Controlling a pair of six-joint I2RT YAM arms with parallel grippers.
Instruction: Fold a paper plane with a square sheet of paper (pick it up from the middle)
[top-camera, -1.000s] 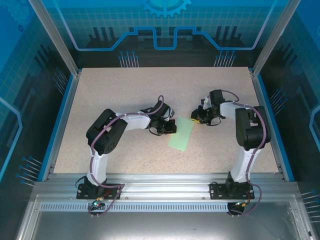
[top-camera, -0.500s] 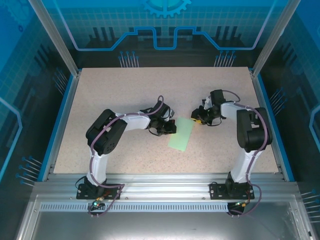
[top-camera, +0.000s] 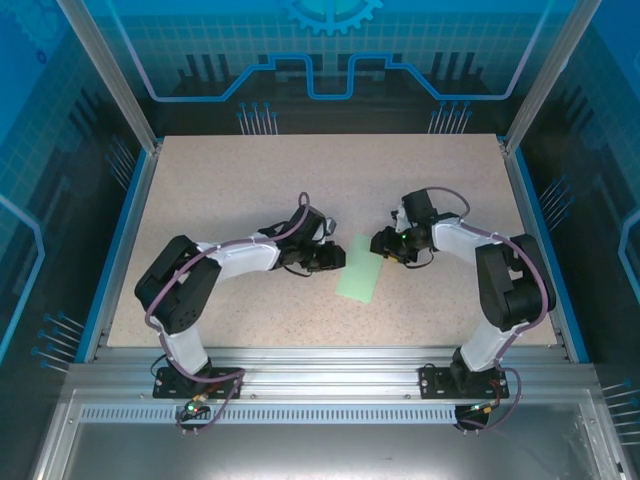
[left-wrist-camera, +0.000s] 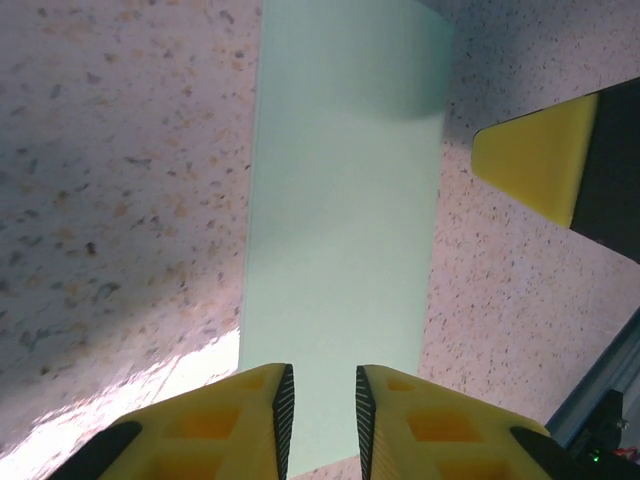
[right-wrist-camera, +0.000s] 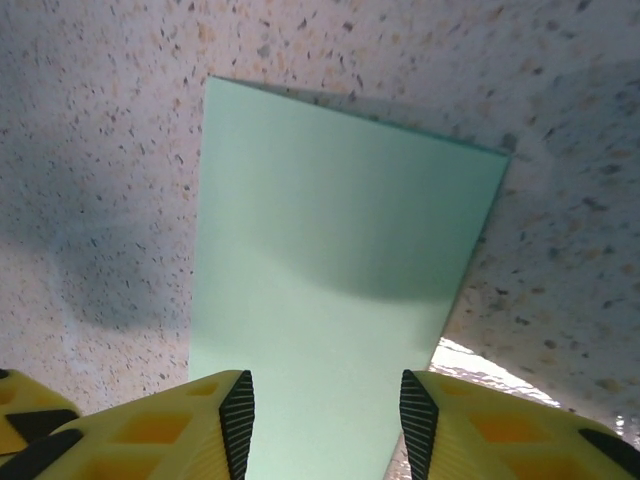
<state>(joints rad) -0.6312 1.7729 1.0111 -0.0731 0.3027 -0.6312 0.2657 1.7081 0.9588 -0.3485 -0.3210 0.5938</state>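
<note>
The sheet of paper (top-camera: 360, 269) lies flat on the speckled table as a pale mint-green narrow rectangle, seemingly folded in half. My left gripper (top-camera: 337, 258) sits at its left long edge. In the left wrist view its jaws (left-wrist-camera: 320, 385) stand a small gap apart over the paper (left-wrist-camera: 345, 200), gripping nothing. My right gripper (top-camera: 381, 244) is at the paper's upper right corner. Its jaws (right-wrist-camera: 325, 395) are wide apart above the paper (right-wrist-camera: 340, 270). The paper plane is not finished yet.
The table (top-camera: 250, 180) is bounded by blue side rails and a metal frame at the near edge (top-camera: 320, 365). One yellow fingertip of the right gripper (left-wrist-camera: 540, 160) appears in the left wrist view, close beside the paper.
Both grippers have opened over the paper. The left arm's elbow swung left and lower, and the right gripper turned slightly at the paper's upper corner. The paper stayed in place.
</note>
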